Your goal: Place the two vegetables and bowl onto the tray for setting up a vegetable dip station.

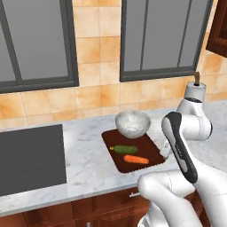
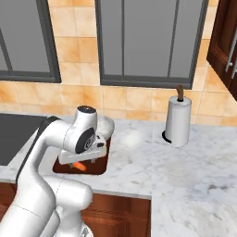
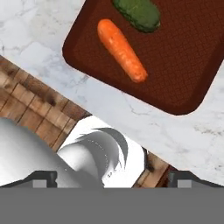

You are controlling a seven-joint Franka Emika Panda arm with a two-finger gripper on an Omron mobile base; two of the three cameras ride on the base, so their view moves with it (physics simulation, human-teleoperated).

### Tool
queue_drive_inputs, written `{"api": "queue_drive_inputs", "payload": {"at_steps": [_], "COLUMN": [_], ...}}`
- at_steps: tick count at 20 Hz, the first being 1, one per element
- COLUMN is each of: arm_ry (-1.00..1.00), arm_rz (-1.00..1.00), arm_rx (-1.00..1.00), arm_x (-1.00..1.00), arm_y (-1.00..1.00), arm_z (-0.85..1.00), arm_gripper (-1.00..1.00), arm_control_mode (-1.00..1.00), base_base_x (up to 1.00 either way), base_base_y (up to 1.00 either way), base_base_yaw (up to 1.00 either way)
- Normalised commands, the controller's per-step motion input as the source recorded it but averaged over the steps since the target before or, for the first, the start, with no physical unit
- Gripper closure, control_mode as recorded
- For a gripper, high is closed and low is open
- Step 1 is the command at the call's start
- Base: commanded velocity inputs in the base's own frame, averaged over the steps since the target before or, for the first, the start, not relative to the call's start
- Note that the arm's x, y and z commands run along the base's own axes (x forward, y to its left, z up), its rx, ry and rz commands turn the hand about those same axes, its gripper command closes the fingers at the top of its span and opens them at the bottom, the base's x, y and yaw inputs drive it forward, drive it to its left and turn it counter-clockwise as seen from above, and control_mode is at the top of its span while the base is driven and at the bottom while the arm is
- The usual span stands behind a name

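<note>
Resting on tray (image 1: pixel 153 144): bowl (image 1: pixel 132 123), cucumber (image 1: pixel 125 149), carrot (image 1: pixel 136 159); claw (image 3: pixel 112 178) released

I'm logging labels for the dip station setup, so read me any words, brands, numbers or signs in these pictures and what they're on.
None: no readable text, brand, number or sign appears anywhere.
Flat dark reddish-brown rectangular tray: plain, only a woven texture.
Round white-grey speckled bowl: no marking.
Small dark green cucumber and small orange carrot: unlabelled.
White paper towel roll: blank.
</note>
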Motion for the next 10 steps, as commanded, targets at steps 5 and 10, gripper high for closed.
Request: {"api": "queue_drive_inputs", "payload": {"at_steps": [5, 10], "arm_ry": [-0.05, -0.09], "arm_rz": [-0.27, -0.26], "arm_rx": [0.01, 0.01], "arm_x": [-0.63, -0.73], "arm_y": [0.0, 0.0], "arm_z": [0.45, 0.56], "arm_gripper": [-1.0, -1.0], "arm_control_mode": [-1.0, -1.0], "base_base_x": [0.0, 0.0], "base_base_y": [0.0, 0.0], "base_base_yaw": [0.0, 0.0]}}
